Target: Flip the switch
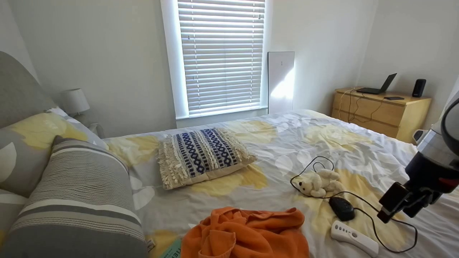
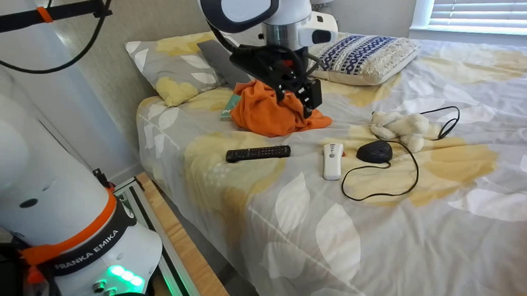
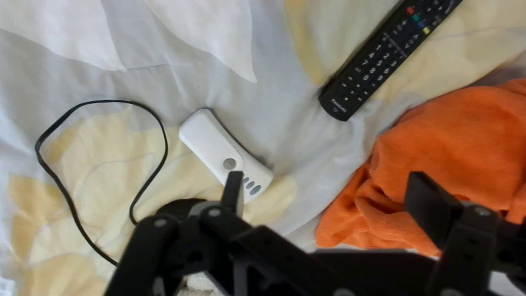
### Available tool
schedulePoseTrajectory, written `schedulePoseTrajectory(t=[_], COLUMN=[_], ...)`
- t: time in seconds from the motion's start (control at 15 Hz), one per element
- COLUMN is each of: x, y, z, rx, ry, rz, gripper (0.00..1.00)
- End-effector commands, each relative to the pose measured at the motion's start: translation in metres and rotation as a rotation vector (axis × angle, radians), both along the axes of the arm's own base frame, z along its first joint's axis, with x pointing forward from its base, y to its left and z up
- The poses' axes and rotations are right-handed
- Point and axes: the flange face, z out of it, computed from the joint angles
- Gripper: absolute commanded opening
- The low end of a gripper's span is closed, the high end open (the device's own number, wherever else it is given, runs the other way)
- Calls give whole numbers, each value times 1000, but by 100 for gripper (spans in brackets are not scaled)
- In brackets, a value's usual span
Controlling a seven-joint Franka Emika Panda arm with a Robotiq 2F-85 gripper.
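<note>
No wall or lamp switch can be made out. The button-bearing things are a white remote (image 1: pixel 354 238) with grey buttons, also in an exterior view (image 2: pixel 333 162) and the wrist view (image 3: pixel 215 144), and a black TV remote (image 2: pixel 258 153), also in the wrist view (image 3: pixel 382 61). A black corded device (image 1: pixel 341 208) lies beside the white remote (image 2: pixel 333 162). My gripper (image 3: pixel 326 181) is open and empty above the bed. In the wrist view its left finger overlaps the white remote's button end; its right finger is over the orange cloth. It also shows in both exterior views (image 1: pixel 398 212) (image 2: pixel 299 102).
A crumpled orange cloth (image 2: pixel 271 115) lies on the bed near the TV remote. A cream plush toy (image 1: pixel 321 183) lies by the corded device, with the black cord (image 2: pixel 415 173) looping around. A patterned pillow (image 1: pixel 206 154) and a green box (image 2: pixel 230 107) lie farther off.
</note>
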Motion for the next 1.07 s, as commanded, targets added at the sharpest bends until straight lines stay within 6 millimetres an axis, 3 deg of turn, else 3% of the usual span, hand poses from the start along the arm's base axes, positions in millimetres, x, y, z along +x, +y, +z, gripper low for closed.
schedulePoseTrajectory(t=[0.0,0.47,0.53,0.73,1.0], x=[16,32,24,29,31], y=[-23,-31,-30,-30,-30], z=[-26,-66,-52,-63,-63], rx=[24,107,91,99,99], ry=[-9,-3,-3,8,7], rz=[-30,-82,-77,-86,-86], gripper=[100,100,100,100,100])
